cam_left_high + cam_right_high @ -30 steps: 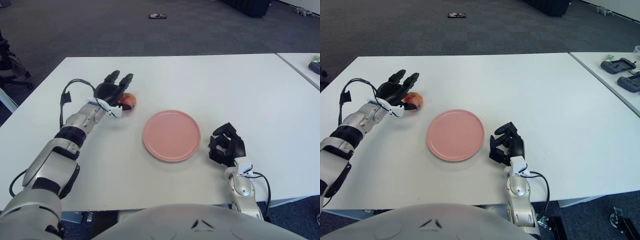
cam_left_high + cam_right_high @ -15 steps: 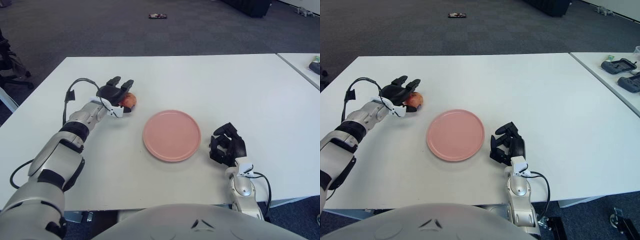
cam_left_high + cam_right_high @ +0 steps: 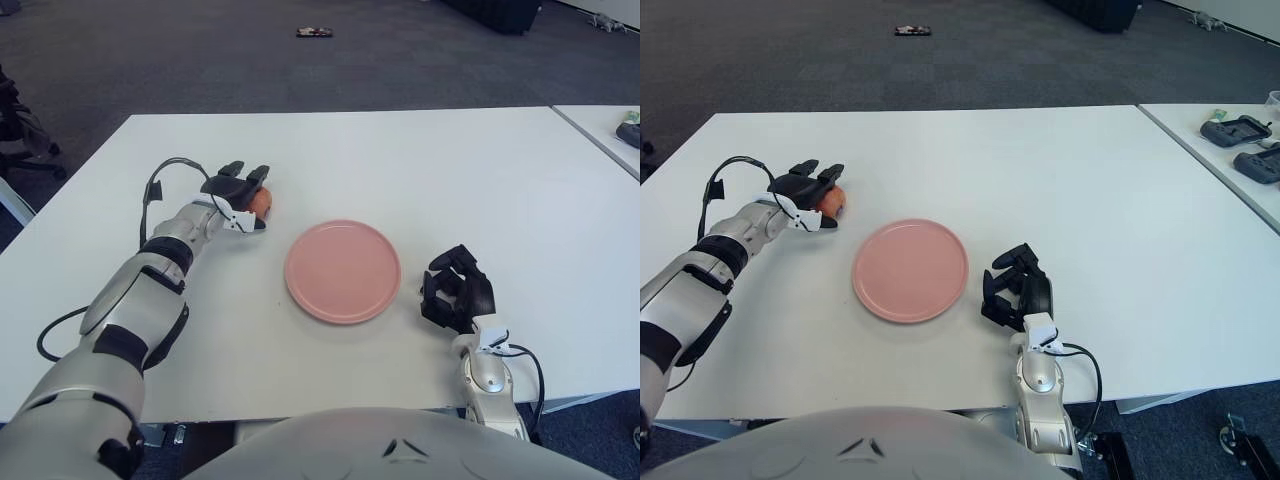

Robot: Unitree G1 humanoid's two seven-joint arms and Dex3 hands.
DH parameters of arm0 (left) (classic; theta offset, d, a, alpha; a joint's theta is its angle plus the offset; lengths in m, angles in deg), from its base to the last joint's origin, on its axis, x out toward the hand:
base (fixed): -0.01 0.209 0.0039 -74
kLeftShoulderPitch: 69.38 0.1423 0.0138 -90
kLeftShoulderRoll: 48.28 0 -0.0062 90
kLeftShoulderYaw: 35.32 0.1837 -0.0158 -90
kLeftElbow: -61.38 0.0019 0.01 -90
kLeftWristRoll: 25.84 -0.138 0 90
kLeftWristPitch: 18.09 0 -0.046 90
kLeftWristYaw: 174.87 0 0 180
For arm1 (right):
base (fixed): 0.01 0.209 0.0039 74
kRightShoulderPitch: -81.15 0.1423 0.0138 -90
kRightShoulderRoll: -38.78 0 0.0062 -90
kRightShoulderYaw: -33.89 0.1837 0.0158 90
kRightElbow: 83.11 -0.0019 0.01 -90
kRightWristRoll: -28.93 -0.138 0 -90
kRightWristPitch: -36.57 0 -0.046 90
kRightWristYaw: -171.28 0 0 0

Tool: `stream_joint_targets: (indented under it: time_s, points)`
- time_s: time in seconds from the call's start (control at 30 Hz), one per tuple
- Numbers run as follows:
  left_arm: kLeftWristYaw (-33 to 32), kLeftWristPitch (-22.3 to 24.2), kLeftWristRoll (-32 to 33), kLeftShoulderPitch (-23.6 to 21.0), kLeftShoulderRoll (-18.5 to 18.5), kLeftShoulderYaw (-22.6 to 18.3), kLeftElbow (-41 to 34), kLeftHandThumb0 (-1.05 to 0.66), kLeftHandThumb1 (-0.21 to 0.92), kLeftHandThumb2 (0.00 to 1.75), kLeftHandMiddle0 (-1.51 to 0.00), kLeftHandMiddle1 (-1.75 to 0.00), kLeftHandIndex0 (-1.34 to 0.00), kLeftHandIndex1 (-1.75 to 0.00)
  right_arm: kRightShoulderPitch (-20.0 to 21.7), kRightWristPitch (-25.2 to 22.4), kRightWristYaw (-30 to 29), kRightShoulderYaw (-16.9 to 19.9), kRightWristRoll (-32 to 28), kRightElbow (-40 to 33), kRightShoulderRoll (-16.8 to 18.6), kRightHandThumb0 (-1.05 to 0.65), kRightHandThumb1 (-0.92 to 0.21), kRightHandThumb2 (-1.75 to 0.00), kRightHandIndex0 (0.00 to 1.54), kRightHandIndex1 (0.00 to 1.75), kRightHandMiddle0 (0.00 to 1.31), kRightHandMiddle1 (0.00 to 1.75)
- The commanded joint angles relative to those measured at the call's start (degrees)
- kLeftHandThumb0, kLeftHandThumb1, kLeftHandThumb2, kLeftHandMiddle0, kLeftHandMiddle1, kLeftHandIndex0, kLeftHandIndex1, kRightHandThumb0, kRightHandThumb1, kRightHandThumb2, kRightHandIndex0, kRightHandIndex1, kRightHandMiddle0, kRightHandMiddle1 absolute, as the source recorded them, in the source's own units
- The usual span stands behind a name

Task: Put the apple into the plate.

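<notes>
A red-orange apple lies on the white table, left of an empty pink plate. My left hand lies over the apple's top and left side, fingers stretched forward across it and not curled round it. Much of the apple shows at the hand's right side. My right hand rests on the table to the right of the plate, fingers curled, holding nothing.
A second white table stands at the right with black controllers on it. A small dark object lies on the carpet far behind. A black chair stands at the left edge.
My left hand has dropped from raised, spread fingers down onto the apple and moved slightly to the right. The apple, the plate and my right hand have not moved.
</notes>
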Motion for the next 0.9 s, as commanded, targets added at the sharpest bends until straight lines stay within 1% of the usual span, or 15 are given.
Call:
stream_joint_targets:
  time_s: [0.0, 0.23, 0.5, 0.87]
  points:
    - [1.0, 0.6, 0.5, -0.8, 0.6, 0.6, 1.4, -1.05, 0.92, 0.40, 0.00, 0.00, 0.00, 0.00, 0.0, 0.8, 0.1, 0.1, 0.1, -0.2, -0.1, -0.43, -0.48, -1.12, 0.74, 1.57, 0.48, 1.75]
    - [0.6, 1.8, 0.9, -1.1, 1.8, 1.3, 2.8, -1.05, 0.92, 0.39, 0.00, 0.00, 0.00, 0.00, -0.2, 0.7, -0.1, 0.2, 0.2, -0.5, 0.0, -0.43, -0.48, -1.12, 0.74, 1.56, 0.48, 1.75]
    - [1.1, 2.0, 1.2, -0.9, 2.8, 2.1, 4.2, -1.05, 0.92, 0.38, 0.00, 0.00, 0.00, 0.00, -0.3, 1.0, 0.0, 0.3, 0.1, -0.5, -0.1, -0.43, -0.48, -1.12, 0.75, 1.55, 0.48, 1.75]
    - [2.3, 1.9, 0.1, -0.7, 3.8, 5.3, 5.8, -1.03, 0.92, 0.37, 0.00, 0.00, 0.00, 0.00, -0.4, 1.8, 0.0, 0.4, -0.1, -0.2, -0.1, -0.43, -0.49, -1.11, 0.75, 1.53, 0.48, 1.75]
